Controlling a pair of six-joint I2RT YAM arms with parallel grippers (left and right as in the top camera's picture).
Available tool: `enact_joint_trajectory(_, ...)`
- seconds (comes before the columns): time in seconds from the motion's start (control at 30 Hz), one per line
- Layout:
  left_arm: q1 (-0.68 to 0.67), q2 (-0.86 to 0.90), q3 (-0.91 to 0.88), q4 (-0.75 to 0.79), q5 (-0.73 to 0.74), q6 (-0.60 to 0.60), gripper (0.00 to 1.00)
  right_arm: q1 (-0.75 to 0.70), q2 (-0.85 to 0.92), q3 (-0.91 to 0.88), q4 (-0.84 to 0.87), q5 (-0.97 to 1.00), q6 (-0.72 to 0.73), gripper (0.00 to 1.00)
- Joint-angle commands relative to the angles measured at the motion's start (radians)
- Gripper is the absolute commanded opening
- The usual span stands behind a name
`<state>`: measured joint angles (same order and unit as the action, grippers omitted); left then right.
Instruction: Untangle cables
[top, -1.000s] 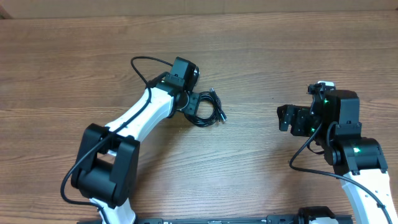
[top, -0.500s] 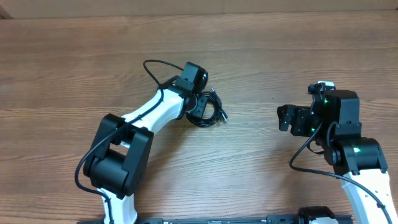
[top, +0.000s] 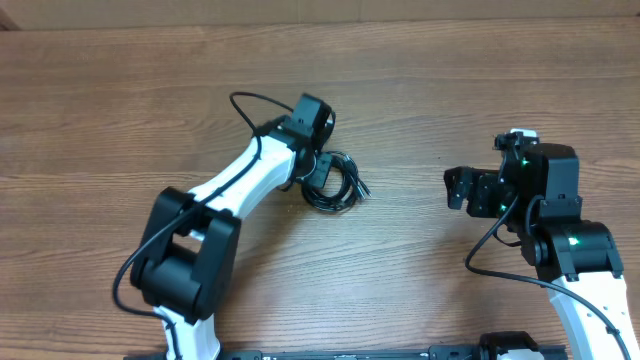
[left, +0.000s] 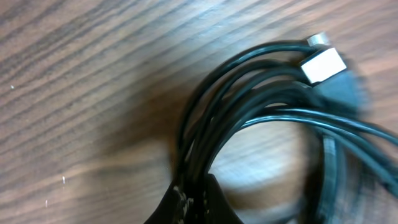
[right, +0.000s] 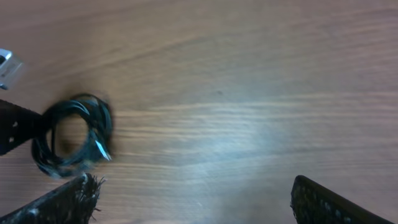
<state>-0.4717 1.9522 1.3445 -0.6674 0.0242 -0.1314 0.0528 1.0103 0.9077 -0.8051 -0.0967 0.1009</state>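
The left claw (top: 322, 172) was closed on a few strands of the cables (top: 338, 186), which lay near the middle of the wood-grain table (top: 120, 90), well away from every edge. They formed one tight coil of thin, glossy black cord with a pale plug end (left: 320, 65), so untangling looked barely begun. The right claw (top: 456, 190) hovered near the right edge, spread wide and empty.
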Motion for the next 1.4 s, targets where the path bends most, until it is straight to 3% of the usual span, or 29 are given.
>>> enact_joint_trajectory(0.0,-0.006,-0.139,0.143,-0.060,0.192,-0.006,0.04,-0.003,0.000,0.026,0.054,-0.166,-0.005,0.98)
enact_joint_trajectory(0.1,-0.006,-0.199,0.196,-0.105,0.249,-0.007,0.04,-0.003,0.004,0.026,0.130,-0.276,-0.004,0.96)
enact_joint_trajectory(0.5,-0.006,-0.293,0.206,-0.114,0.523,-0.007,0.04,0.045,0.108,0.026,0.248,-0.402,0.004,0.82)
enact_joint_trajectory(0.7,-0.006,-0.295,0.206,-0.109,0.662,-0.002,0.04,0.090,0.193,0.026,0.327,-0.424,0.008,0.64)
enact_joint_trajectory(0.83,-0.005,-0.295,0.206,-0.110,0.734,-0.003,0.04,0.090,0.235,0.026,0.381,-0.418,0.083,0.55)
enact_joint_trajectory(0.9,-0.004,-0.296,0.206,-0.110,0.752,-0.002,0.04,0.090,0.253,0.026,0.388,-0.350,0.087,0.50)
enact_joint_trajectory(1.03,0.033,-0.305,0.206,-0.134,0.751,0.016,0.04,0.090,0.272,0.026,0.299,0.057,0.199,0.82)
enact_joint_trajectory(1.1,0.068,-0.314,0.206,-0.158,0.751,0.017,0.04,0.090,0.276,0.025,0.247,0.254,0.256,0.92)
enact_joint_trajectory(1.23,0.142,-0.340,0.207,-0.208,0.752,0.029,0.04,0.089,0.276,0.025,0.214,0.385,0.272,0.91)
enact_joint_trajectory(1.37,0.219,-0.381,0.207,-0.245,0.704,0.069,0.04,0.089,0.277,0.025,0.162,0.452,0.425,0.91)
